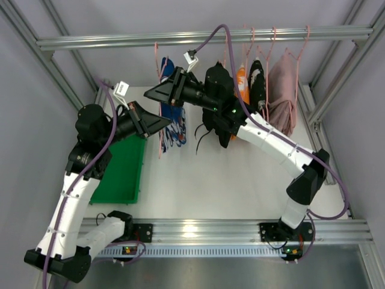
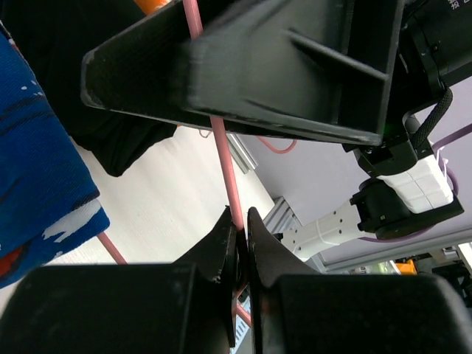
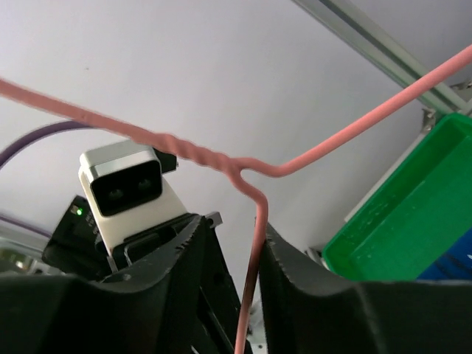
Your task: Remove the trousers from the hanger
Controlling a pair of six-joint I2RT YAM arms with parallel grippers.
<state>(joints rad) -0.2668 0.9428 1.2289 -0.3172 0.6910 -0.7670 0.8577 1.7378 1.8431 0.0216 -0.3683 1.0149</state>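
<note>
The blue printed trousers [image 1: 176, 129] hang on a pink wire hanger [image 1: 157, 60] at the left end of the rail. My left gripper [image 1: 168, 123] is shut on that hanger's wire [image 2: 229, 177], just beside the blue cloth [image 2: 37, 169]. My right gripper [image 1: 149, 94] is above it, open, with a single wire of the hanger, just below its twisted neck, between its fingers and resting against one of them. The black trousers [image 1: 216, 102] hang to the right behind the right arm, with drawstrings dangling.
A green tray [image 1: 120, 171] lies on the table at the left, also seen in the right wrist view [image 3: 413, 221]. Orange, black and pink garments [image 1: 283, 90] hang on further hangers along the metal rail [image 1: 198, 39]. Frame posts stand on both sides.
</note>
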